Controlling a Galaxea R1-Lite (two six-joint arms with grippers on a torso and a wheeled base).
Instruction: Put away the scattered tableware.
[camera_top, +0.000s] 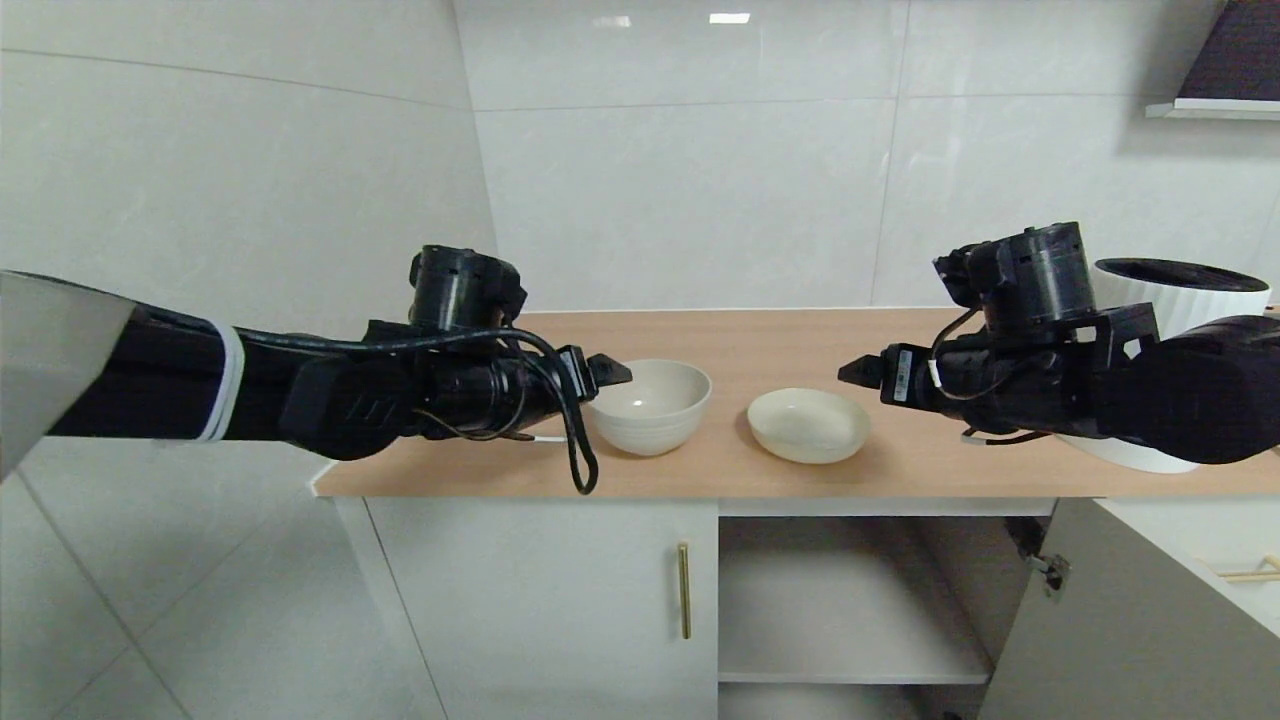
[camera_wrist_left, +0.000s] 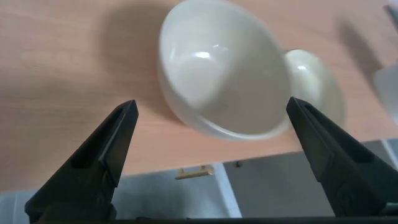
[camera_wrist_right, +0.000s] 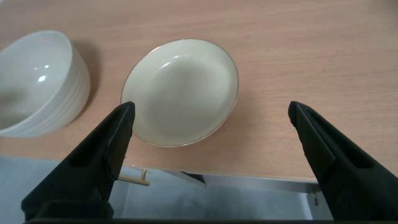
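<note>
Fingers (camera_wrist_left: 106, 155) spread, left gripper (camera_wrist_left: 211, 106) by bowl (camera_top: 650, 405), right gripper (camera_wrist_right: 211, 109) by dish (camera_top: 808, 425), perhaps a tub (camera_top: 1180, 285) behind.

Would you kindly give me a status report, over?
Open and empty: left gripper, right gripper. On counter: bowl and shallow dish, side by side. Below, cabinet door open; nothing between grippers and dishes.

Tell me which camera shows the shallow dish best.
The right wrist view: the shallow dish is seen close, from above, almost whole. The head view gives it at a flat angle; in the left wrist view the deep bowl hides part of it.
</note>
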